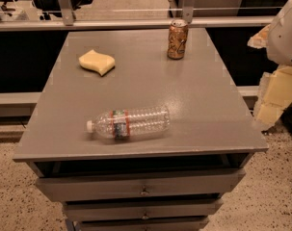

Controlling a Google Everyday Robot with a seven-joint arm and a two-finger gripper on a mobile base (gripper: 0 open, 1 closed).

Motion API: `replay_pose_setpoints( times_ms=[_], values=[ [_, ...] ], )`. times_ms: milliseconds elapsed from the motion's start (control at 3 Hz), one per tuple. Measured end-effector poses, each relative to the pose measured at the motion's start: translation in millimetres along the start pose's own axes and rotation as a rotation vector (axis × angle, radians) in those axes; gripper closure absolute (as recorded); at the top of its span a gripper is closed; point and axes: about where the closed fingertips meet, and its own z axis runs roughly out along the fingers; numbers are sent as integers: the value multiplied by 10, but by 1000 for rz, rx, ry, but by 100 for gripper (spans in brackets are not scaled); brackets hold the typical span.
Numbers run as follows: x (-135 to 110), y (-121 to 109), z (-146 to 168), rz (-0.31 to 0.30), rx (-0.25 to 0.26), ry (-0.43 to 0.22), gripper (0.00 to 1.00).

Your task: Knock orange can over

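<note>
The orange can (pixel 177 39) stands upright near the table's far edge, right of the middle. It is orange-brown with pale mottled print and a silver top rim. My gripper (pixel 283 37) is at the right edge of the view, off the table's right side and well apart from the can. Only its white rounded housing and some pale yellow parts show there. It holds nothing that I can see.
A clear plastic water bottle (pixel 128 122) lies on its side near the front of the grey table (pixel 203 105), cap to the left. A yellow sponge (pixel 97 61) lies at the back left. Drawers (pixel 140 186) sit under the tabletop. A metal rail (pixel 126 24) runs behind the table.
</note>
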Motion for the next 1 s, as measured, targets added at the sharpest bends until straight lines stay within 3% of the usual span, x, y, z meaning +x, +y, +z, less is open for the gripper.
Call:
replay_pose_setpoints(
  times_ms=[333,667,1000],
  values=[
    [0,0,0,0,0,0,0],
    [-31,-353,129,2,53,-22,0],
    [-76,-907,277,0,137,-61,0]
  ],
)
